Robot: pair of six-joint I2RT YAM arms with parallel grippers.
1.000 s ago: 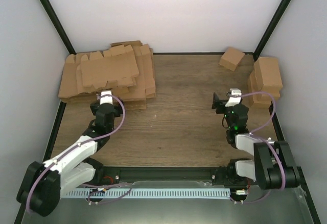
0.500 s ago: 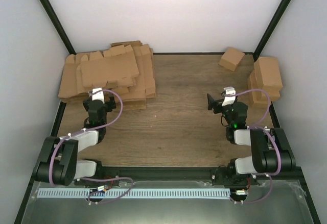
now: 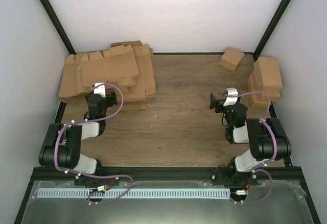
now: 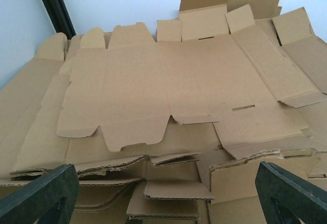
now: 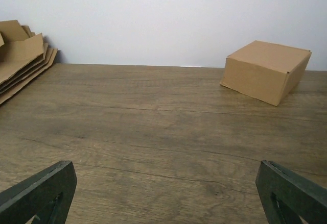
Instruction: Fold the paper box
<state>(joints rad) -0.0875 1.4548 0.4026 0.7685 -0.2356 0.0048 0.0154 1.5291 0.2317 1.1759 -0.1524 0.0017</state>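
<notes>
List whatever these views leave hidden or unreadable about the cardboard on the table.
- Pile of flat blanks, left wrist view: lower sheets are covered by the upper ones, so their count is unreadable.
- Stacked boxes at the right, top view: lower ones are hidden under the top one, so their number is unclear.
- Small box, right wrist view: its far faces are turned away.

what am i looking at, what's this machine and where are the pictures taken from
It is two robot arms bolted at the near edge of a table. One picture looks down from above and behind them. The other two come from cameras on each wrist; the dark tips at the bottom corners are that arm's own fingers. The left gripper faces a pile of flat cardboard sheets. The right gripper looks across the table, with a small folded box at the far edge. More folded boxes are stacked on the right. Both grippers are open and hold nothing.
</notes>
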